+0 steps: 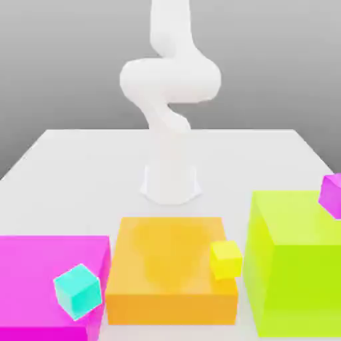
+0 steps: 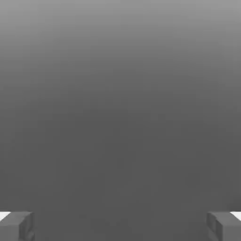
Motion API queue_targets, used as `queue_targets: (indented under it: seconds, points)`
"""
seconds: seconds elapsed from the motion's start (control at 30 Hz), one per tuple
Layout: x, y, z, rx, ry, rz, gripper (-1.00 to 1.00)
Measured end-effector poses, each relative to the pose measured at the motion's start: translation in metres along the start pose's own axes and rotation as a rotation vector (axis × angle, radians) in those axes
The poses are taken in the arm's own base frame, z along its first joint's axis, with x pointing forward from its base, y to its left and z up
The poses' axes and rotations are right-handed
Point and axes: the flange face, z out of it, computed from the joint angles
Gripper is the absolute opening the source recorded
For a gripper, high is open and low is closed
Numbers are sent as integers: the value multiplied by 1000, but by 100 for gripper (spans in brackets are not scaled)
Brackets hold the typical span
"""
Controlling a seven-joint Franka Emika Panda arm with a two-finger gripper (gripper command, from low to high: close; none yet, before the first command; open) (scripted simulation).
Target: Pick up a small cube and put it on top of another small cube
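Seen from the front, a white robot arm [image 1: 170,100] rises from its base at the middle of a white desk [image 1: 80,160], its upper links curling toward the exterior view's left and right before running out of the frame at the top. Three large blocks stand in a row along the near edge of the desk. A magenta block [image 1: 40,266] sits at the exterior view's left, an orange block [image 1: 170,280] lies low in the centre, and a lime-green block [image 1: 293,266], the tallest of the three, stands at the exterior view's right.

Three small cubes appear among them. A cyan cube [image 1: 78,291], tilted on a corner, shows against the near right part of the magenta block. A yellow cube [image 1: 226,259] shows at the right edge of the orange block, in the gap toward the lime-green block; whether it rests on the orange surface or only overlaps it in this view cannot be told. A purple cube [image 1: 331,194], cut by the frame edge, shows at the upper right corner of the lime-green block.

From the hand view, the end effector [image 2: 120,226] has its two grey fingertips [image 2: 16,226] set wide apart, one at each side of the picture, with nothing between them but a plain grey background. No cube lies between the fingers, and none is stacked on another
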Motion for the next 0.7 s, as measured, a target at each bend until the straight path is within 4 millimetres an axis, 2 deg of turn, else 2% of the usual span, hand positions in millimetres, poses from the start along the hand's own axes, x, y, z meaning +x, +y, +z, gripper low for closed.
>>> queue_targets:
  seconds: [0.17,0.33,0.53,0.7]
  points:
    - [-46,-32,69,28,-157,-278,0]
    - [-108,-56,134,75,-310,-564,0]
    - [-201,-73,197,147,-478,-909,0]
    - [-289,-73,236,217,-608,-1198,0]
